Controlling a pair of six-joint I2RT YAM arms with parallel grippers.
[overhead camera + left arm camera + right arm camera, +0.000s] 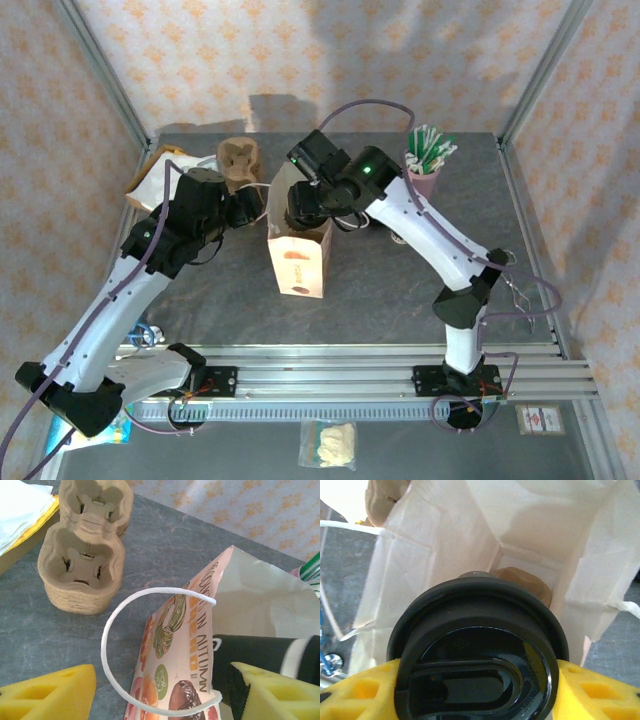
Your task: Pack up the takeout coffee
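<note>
Well, the left gripper (159,680) stands spread, the paper bag's (298,262) rim and white handle (104,647) loose between its fingers. Beside it, the right gripper (477,690) pinches the takeout coffee (477,630) between its fingers, lid toward the wrist, at the bag's open mouth.

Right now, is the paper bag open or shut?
Open: the right wrist view looks into the paper bag, walls spread and its bottom visible, with the takeout coffee over its mouth.
</note>
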